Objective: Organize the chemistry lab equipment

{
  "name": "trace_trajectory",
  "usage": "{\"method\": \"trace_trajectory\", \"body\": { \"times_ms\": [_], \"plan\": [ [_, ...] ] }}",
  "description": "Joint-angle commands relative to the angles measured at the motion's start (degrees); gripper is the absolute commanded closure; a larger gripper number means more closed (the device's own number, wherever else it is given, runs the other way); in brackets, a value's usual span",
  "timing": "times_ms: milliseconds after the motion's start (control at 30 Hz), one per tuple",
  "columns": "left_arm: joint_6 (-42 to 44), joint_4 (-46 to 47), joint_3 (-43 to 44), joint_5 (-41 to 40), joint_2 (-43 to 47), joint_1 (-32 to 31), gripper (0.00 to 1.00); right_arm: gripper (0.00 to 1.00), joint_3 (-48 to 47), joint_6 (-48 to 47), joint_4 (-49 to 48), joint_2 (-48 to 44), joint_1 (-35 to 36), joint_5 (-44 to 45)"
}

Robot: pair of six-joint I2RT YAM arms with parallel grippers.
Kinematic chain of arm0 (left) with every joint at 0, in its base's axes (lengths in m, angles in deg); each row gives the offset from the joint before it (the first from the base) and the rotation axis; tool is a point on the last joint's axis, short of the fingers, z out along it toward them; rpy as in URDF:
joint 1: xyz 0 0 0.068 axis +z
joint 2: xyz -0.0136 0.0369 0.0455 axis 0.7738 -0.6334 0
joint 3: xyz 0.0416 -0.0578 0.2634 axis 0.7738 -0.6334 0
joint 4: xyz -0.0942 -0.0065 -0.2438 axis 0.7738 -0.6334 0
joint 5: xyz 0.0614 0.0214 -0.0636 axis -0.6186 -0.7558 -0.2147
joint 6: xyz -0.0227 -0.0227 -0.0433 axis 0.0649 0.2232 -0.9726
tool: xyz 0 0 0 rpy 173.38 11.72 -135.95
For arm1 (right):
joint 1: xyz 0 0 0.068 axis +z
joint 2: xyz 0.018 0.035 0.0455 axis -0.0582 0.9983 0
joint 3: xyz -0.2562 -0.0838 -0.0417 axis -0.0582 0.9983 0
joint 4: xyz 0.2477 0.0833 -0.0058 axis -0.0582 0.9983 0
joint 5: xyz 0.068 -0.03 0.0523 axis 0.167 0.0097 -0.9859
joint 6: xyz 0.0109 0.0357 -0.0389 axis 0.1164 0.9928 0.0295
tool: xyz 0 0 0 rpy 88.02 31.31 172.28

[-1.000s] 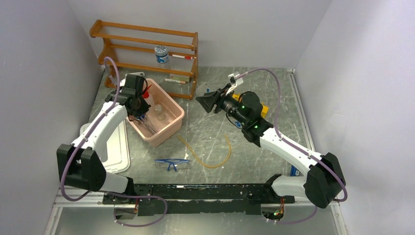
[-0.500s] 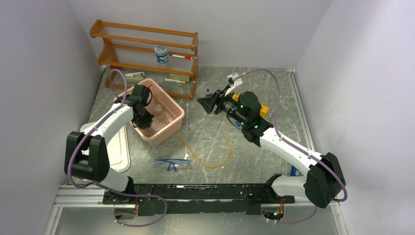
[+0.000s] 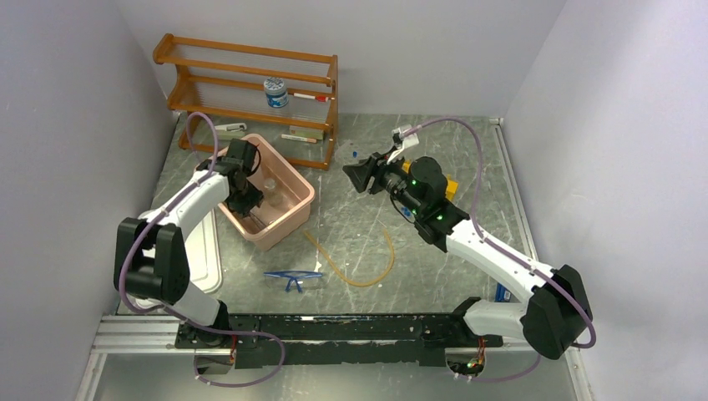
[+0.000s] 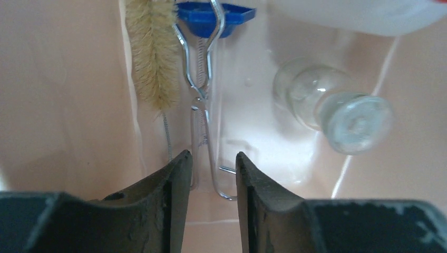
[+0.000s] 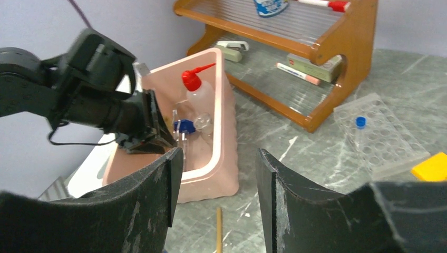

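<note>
Top external view, listed from the near edge to the back wall.

1. Goggles [image 3: 293,279]: blue frame, flat on the table just ahead of the arm bases.
2. Amber tubing [image 3: 367,269]: one loose curve, just beyond and right of the goggles.
3. White lid [image 3: 204,251]: flat at the left, beside the pink bin.
4. Pink bin [image 3: 288,221]: the left gripper [image 3: 250,206] reaches down into it. Left wrist view shows its fingers parted by a narrow gap and holding nothing. The metal tongs [image 4: 203,95] lie on the bin floor with their near ends in line with that gap (contact cannot be told). A bristle brush [image 4: 153,52] lies left of the tongs and a small glass flask [image 4: 337,103] right of them. A blue funnel [image 4: 211,13] and the squeeze bottle [image 5: 199,87] are at the far end.
5. Right gripper [image 3: 361,177]: above the table right of the bin, pointing toward it, jaws moderately wide and empty.
6. Clear tube rack [image 5: 385,137]: on the table, holding one blue-capped tube [image 5: 360,122] upright. The yellow rack [image 5: 432,166] sits just beside it.
7. Wooden shelf [image 3: 250,83]: against the back wall, with a jar [image 3: 275,92] on it.
</note>
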Motion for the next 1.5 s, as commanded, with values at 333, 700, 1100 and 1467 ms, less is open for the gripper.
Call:
{"method": "trace_trajectory", "body": {
  "times_ms": [333,700,1100,1467],
  "plan": [
    [13.9,5.0,10.6,1.2,13.8,0.5,0.57,0.41,-1.7,-9.8,18.7,8.8,-0.2,13.7],
    [22.7,35.1,0.1,34.0,22.4,0.4,0.38,0.46,-6.8,-8.7,24.9,22.2,-0.8,14.2],
    [27.0,48.3,-0.8,47.3,21.7,-6.7,0.37,0.52,-9.8,-11.1,31.6,30.6,-2.3,12.4],
    [29.1,45.3,2.3,45.7,18.8,-10.1,0.39,0.66,-14.0,-20.7,36.1,37.8,-2.5,6.1]
  ]
}}
